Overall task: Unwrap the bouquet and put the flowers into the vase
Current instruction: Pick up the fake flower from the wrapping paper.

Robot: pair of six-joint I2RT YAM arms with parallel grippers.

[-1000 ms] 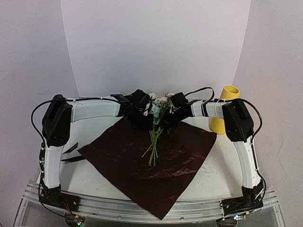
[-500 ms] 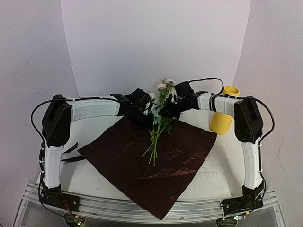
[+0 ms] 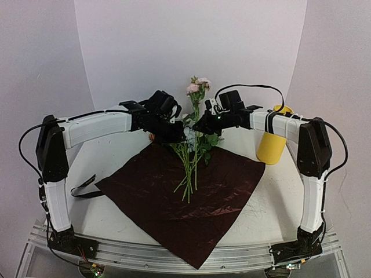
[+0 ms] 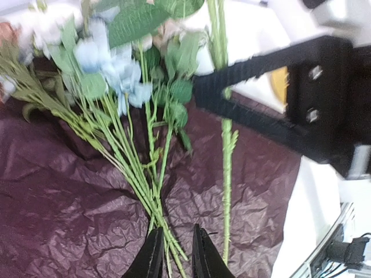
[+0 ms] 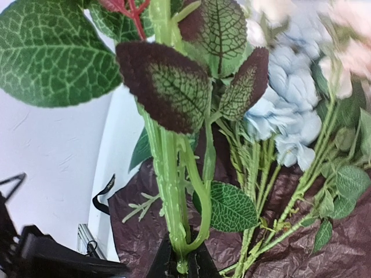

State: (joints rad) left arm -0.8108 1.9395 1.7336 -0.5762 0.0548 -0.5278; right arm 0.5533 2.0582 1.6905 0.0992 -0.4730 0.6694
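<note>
Right wrist view: the right gripper (image 5: pixel 181 263) has its jaws closed partway up one thick green stem (image 5: pixel 168 174), which rises straight up from them carrying veined green and maroon leaves. From the top view, that stem stands nearly upright above the far corner of the wrap (image 3: pixel 174 202), with pink blooms at its tip.

The left gripper (image 4: pixel 175 258) shows its jaws a narrow gap apart, with thin stems running down toward that gap (whether they actually nip anything I cannot tell).

The other flowers (image 3: pixel 188 168) fan over the far half of the wrap. Their heads are raised at its far corner between the two grippers, and their cut ends lie near its middle. The wrap itself lies flat and opened out, a crinkled dark red diamond on the white table (image 3: pixel 272 202).

The vase (image 3: pixel 271 147) stands upright just beside the wrap's right corner, apart from the flowers. A black ribbon (image 3: pixel 81 188) lies off the wrap's left corner.
</note>
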